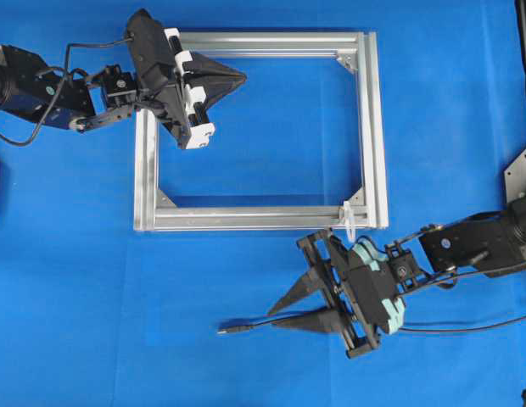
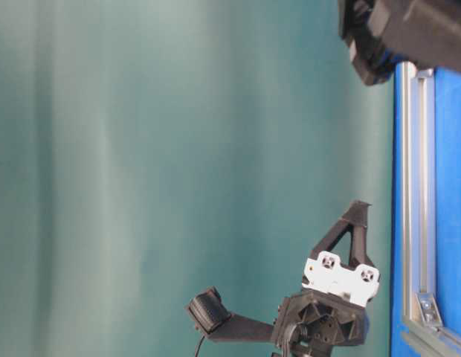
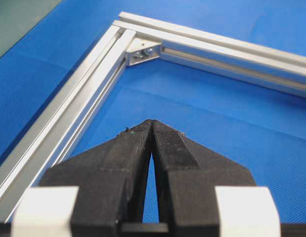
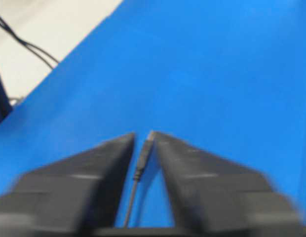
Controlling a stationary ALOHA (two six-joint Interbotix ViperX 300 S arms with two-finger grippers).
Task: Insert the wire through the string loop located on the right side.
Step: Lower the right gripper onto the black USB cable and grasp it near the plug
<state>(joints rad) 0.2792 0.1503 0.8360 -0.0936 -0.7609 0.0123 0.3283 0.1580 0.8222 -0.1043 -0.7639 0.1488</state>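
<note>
Rectangular silver aluminium frame (image 1: 260, 222) flat on blue cloth-covered table (image 1: 450, 102), a tiny white string loop (image 1: 350, 222) tied at its lower right corner in the overhead view, standing just off the rail. Left gripper (image 1: 243, 77) with black triangular fingers pressed tip to tip, holding nothing, poised over the upper left part of the frame; from the left wrist view, tips (image 3: 152, 124) meeting above bare blue cloth inside the frame, a silver corner bracket (image 3: 142, 52) ahead. Right gripper (image 1: 272, 315) below the frame, near the loop but apart from it, fingers parted in a narrow V. Long thin black wire (image 1: 284, 323) lying on the cloth, running from the right edge under the right gripper, small dark plug tip (image 1: 224, 331) poking out leftward. In the blurred right wrist view, wire (image 4: 139, 173) between the two fingers, plug end close against one fingertip (image 4: 158, 136); grip or mere straddle cannot be told.
</note>
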